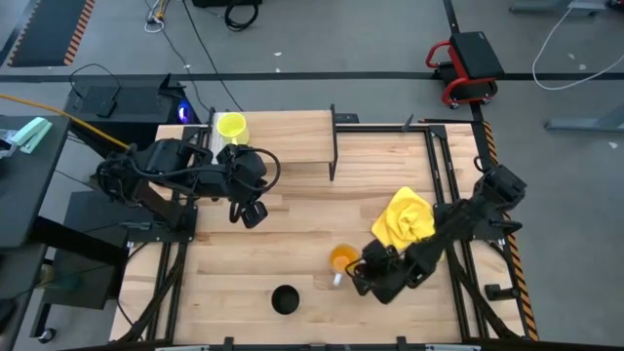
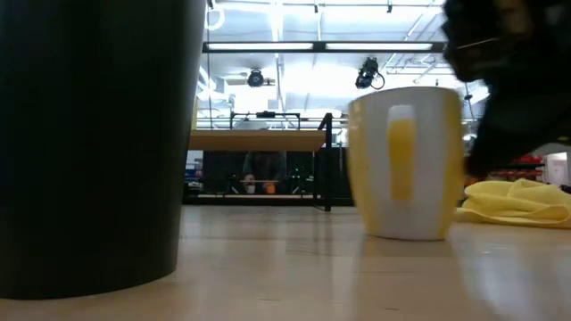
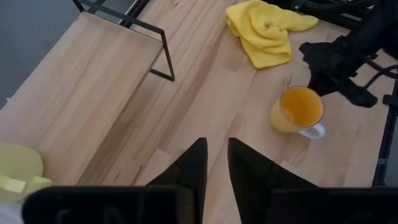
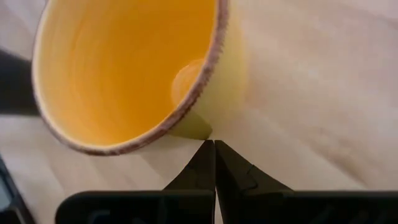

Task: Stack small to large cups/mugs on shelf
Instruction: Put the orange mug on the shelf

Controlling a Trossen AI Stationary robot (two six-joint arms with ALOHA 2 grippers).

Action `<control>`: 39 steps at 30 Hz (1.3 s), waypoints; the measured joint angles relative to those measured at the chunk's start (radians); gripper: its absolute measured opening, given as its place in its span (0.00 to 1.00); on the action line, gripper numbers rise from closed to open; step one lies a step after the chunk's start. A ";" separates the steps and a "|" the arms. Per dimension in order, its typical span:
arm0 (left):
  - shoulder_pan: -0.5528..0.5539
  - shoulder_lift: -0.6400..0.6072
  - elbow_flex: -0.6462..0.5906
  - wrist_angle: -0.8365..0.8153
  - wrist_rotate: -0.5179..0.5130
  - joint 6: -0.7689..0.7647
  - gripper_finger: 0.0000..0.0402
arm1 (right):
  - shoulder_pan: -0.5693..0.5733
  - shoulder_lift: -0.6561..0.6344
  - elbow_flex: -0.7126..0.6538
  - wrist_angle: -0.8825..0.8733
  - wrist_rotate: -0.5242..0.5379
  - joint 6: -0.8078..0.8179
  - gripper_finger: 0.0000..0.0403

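Note:
A yellow mug stands on the left end of the light-wood shelf; it also shows in the left wrist view. An orange mug with a pale handle stands upright on the tabletop, and the low view shows it too. A black cup stands near the table's front edge, close to the low camera. My left gripper hangs narrowly open and empty in front of the shelf. My right gripper is shut, its tips at the orange mug's outer wall. My right gripper's shut fingertips point slanting down at the outer wall of the orange mug, from the table's right side. I cannot tell whether they touch it. The mug stands upright on its base on the table.
A crumpled yellow cloth lies on the table right of centre, just behind my right arm. The shelf's black metal legs stand at its right end. Bare tabletop lies between the shelf and the black cup.

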 joint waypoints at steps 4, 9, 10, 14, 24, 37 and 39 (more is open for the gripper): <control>0.000 0.000 0.000 -0.002 -0.003 0.000 0.17 | -0.063 0.000 0.000 0.050 -0.028 -0.088 0.01; 0.000 0.000 0.000 -0.014 -0.003 0.001 0.19 | -0.126 0.000 0.000 0.122 -0.066 -0.197 0.01; 0.000 0.000 0.000 -0.015 -0.003 0.001 0.19 | -0.137 0.000 0.000 0.131 -0.074 -0.213 0.01; 0.000 0.000 0.000 -0.017 -0.003 0.002 0.18 | -0.177 0.000 0.000 0.176 -0.104 -0.282 0.01; 0.000 0.000 0.000 -0.016 -0.017 0.022 0.18 | -0.260 -0.001 0.000 0.271 -0.209 -0.435 0.01; -0.017 0.009 -0.106 -0.006 -0.014 -0.028 0.17 | -0.266 -0.001 0.000 0.246 -0.331 -0.445 0.01; -0.029 0.010 -0.163 -0.007 -0.006 -0.044 0.17 | -0.231 -0.001 0.000 0.221 -0.336 -0.430 0.01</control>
